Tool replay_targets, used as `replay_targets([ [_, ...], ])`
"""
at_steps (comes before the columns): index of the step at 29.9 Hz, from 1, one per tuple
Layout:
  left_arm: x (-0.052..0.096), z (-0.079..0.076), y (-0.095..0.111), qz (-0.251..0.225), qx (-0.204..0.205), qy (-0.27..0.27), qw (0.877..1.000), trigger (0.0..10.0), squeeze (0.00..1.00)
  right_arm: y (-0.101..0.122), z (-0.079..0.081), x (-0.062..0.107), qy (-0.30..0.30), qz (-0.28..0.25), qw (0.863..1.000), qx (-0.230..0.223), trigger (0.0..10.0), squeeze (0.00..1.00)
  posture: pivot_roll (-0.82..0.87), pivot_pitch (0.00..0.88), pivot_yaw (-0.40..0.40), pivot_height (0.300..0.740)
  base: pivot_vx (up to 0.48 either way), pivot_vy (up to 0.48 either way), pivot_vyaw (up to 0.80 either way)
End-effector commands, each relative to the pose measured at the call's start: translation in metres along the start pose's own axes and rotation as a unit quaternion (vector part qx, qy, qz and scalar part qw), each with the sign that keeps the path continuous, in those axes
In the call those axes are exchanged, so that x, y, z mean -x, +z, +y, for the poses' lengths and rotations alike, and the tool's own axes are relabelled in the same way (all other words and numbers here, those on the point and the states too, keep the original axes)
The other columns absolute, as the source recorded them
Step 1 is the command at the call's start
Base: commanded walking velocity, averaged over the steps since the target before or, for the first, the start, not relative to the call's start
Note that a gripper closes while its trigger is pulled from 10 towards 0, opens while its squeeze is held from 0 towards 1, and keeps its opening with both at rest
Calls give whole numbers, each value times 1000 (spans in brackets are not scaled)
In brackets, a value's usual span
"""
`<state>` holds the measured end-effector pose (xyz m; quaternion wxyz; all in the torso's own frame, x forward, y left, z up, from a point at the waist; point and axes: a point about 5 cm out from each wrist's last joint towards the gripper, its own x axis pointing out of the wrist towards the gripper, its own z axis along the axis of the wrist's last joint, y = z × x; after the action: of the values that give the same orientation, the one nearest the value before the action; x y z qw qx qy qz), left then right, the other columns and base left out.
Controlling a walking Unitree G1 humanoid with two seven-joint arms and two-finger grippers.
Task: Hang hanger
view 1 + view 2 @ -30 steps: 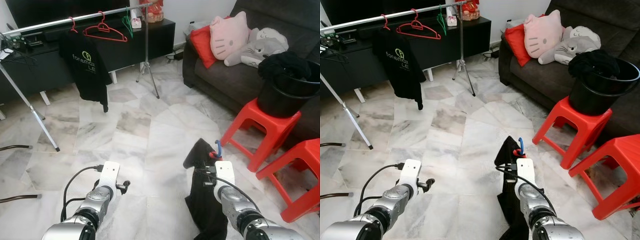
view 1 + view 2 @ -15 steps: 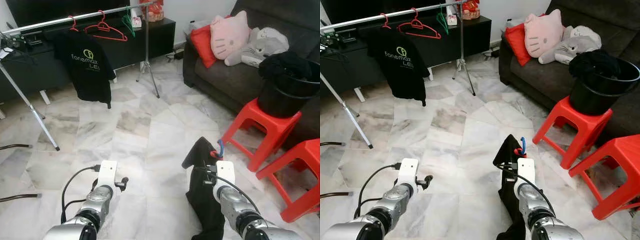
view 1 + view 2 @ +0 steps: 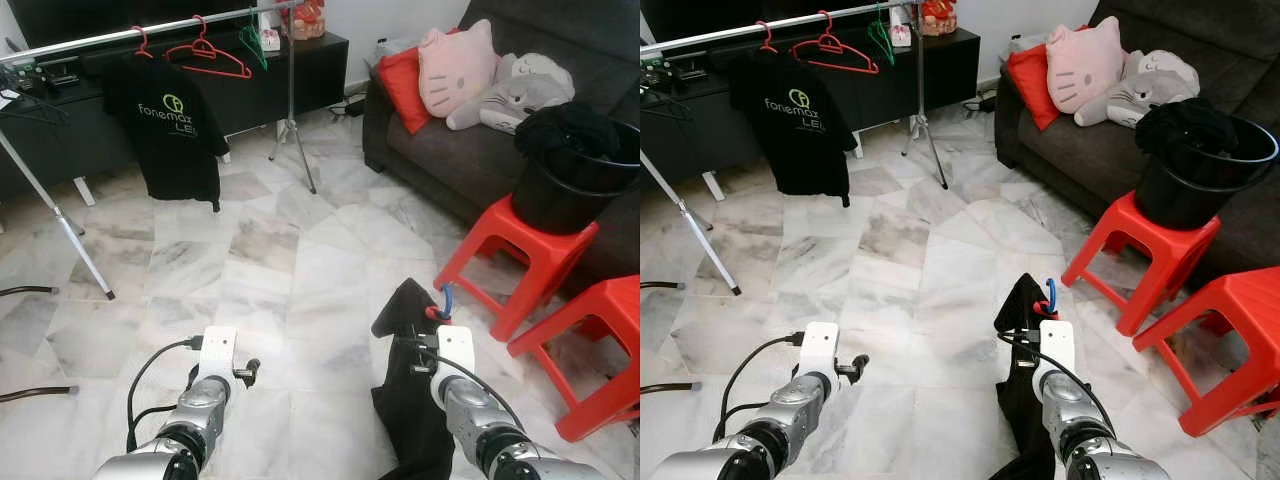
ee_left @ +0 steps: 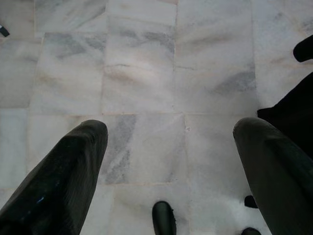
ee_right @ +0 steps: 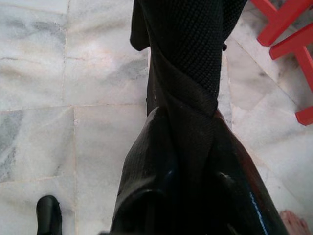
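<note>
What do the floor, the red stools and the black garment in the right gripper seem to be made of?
Floor: polished marble or marble-look tile, grey-veined, with grout lines.
Red stools: probably moulded plastic, one even colour with a slight sheen.
Black garment, gripped by the right gripper: matte knitted fabric; a fine weave shows up close.

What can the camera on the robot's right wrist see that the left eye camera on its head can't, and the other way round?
The right wrist view adds the close-up: the knit weave of the black garment pinched between the right gripper's fingers, hanging over the marble floor.

The left eye view adds the room: the clothes rail with a black T-shirt and red hangers, the sofa, a black bucket on a red stool, and the left gripper.

Both show the right gripper holding the garment, the floor and red stool parts.
</note>
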<state>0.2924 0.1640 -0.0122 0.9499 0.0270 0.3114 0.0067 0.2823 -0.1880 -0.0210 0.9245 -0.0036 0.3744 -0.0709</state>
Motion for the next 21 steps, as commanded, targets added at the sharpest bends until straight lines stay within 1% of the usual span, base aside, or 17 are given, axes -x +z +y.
replay_targets([
  [1,-1,-1,3,1,1,4,1000,10000,0,9,-4,-1,-9,-12,1000,-8,10000,0,-77,0,-74,740,0,0,0],
  [4,-1,0,6,-2,1,5,1000,10000,0,12,-2,-1,-7,-15,1000,-4,10000,0,-67,0,-85,740,0,0,0],
  [6,-1,1,7,-4,2,6,1000,10000,0,10,-1,-1,-7,-11,1000,-5,10000,0,-66,0,-85,740,0,0,0],
  [8,-3,2,17,-17,0,7,1000,10000,0,7,0,-1,-8,-5,1000,-8,10000,0,-64,0,-81,740,0,0,0],
  [9,-3,5,18,-18,-2,9,1000,10000,0,4,2,0,-8,-1,1000,-12,10000,0,-64,0,-74,740,0,0,0],
  [10,-3,7,17,-16,-2,9,1000,10000,0,4,2,0,-7,1,1000,-14,10000,0,-64,0,-74,740,0,0,0],
  [11,-2,11,10,-6,-1,12,1000,10000,0,1,3,0,-6,3,1000,-15,10000,0,-68,0,-65,740,0,0,0],
  [12,-1,12,8,-4,-1,12,1000,10000,0,0,4,0,-6,4,1000,-15,10000,0,-68,0,-65,740,0,0,0],
  [14,1,18,-2,10,0,15,1000,10000,0,-4,5,0,-4,11,1000,-16,10000,0,-53,0,-68,740,0,0,0],
  [18,5,26,-17,31,-2,21,999,10000,0,-9,8,1,-1,18,1000,-9,10000,0,-48,0,-62,740,0,0,0],
  [20,5,27,-18,22,4,22,1000,10000,0,-9,8,1,-3,1,1000,-12,10000,0,-46,0,-56,740,0,0,0],
  [21,5,28,-16,11,11,22,1000,10000,0,-8,8,2,-5,-15,1000,-23,10000,0,-46,0,-56,740,0,0,0],
])
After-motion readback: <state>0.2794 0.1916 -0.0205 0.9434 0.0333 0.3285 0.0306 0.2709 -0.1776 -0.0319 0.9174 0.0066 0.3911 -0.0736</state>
